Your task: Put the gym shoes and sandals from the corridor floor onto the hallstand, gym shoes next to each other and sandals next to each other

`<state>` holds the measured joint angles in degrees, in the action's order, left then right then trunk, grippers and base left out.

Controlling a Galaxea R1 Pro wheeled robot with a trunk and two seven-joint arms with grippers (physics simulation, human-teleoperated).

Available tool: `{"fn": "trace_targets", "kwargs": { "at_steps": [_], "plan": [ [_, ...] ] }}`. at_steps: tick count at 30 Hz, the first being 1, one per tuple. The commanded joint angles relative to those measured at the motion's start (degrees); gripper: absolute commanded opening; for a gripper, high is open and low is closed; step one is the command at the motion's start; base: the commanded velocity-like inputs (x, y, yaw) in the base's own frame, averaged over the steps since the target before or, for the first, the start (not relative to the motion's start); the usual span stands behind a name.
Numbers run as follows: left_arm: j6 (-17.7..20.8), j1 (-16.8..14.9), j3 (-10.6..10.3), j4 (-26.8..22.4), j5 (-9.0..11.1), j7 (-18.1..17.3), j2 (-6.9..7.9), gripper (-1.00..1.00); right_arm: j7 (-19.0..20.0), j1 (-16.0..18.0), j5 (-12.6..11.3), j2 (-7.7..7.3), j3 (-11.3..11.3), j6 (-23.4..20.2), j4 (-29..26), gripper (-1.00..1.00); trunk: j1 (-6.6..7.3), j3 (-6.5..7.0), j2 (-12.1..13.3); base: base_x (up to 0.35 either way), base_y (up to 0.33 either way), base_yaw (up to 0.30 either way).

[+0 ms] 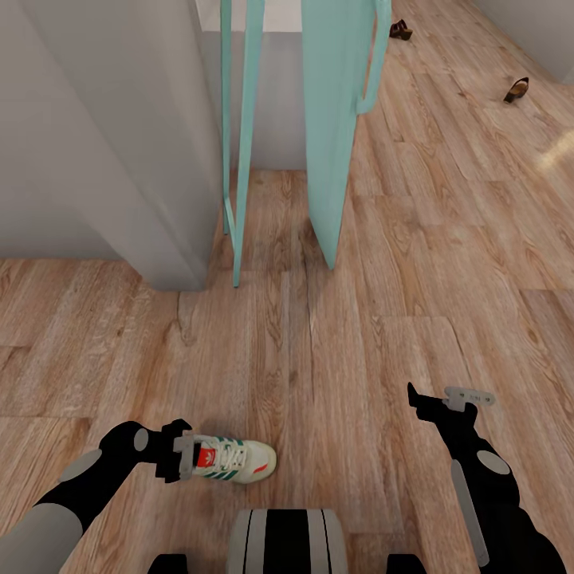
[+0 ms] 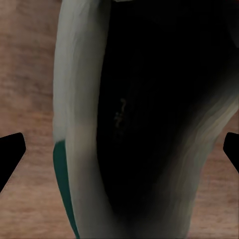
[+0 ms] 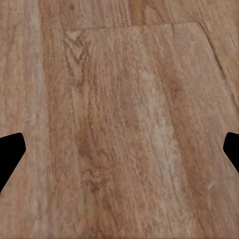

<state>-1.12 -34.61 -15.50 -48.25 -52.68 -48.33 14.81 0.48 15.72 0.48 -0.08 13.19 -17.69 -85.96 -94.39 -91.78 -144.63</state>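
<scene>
One white gym shoe [image 1: 233, 461] with green stripes and a red tab lies on the corridor floor [image 1: 319, 351] close to my base. My left gripper [image 1: 185, 454] is open at its heel. In the left wrist view the shoe's dark opening and white side [image 2: 79, 99] sit between the spread fingertips. The two brown sandals [image 1: 400, 30] [image 1: 516, 89] lie apart far down the corridor. My right gripper [image 1: 442, 396] hangs open over bare planks [image 3: 119, 99], holding nothing. The hallstand is in view.
A grey wall corner [image 1: 119, 159] juts in at the left. A teal panel [image 1: 339, 119] and thin teal posts [image 1: 243, 143] stand ahead on the floor. Open flooring stretches to the right toward the sandals.
</scene>
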Motion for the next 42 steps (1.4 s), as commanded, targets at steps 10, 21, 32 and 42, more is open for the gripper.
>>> {"fn": "trace_targets", "kwargs": {
  "at_steps": [10,21,32,42],
  "plan": [
    [-0.1,0.0,-0.1,-0.1,-0.3,0.0,0.05,1.0,0.1,0.0,0.1,0.0,0.0,-0.3,-0.1,1.0,0.01,-0.03,0.0,0.005,0.0,0.0],
    [0.0,-0.1,0.1,-0.1,-0.3,0.0,0.05,-1.0,0.1,0.0,0.1,0.0,0.0,-0.3,-0.1,1.0,0.01,-0.03,0.0,0.0,0.0,0.0],
    [-0.1,-0.1,1.2,-0.1,-0.3,0.0,-0.13,-1.0,0.1,0.0,0.1,0.0,0.0,-0.3,-0.1,1.0,0.01,-0.03,0.0,0.0,0.0,0.0],
    [-0.1,-0.1,1.3,-0.2,-0.4,-0.1,-0.05,-1.0,0.1,0.0,0.1,0.0,0.0,-0.3,-0.1,1.0,0.08,0.63,0.0,0.0,0.0,0.0]
  ]
}}
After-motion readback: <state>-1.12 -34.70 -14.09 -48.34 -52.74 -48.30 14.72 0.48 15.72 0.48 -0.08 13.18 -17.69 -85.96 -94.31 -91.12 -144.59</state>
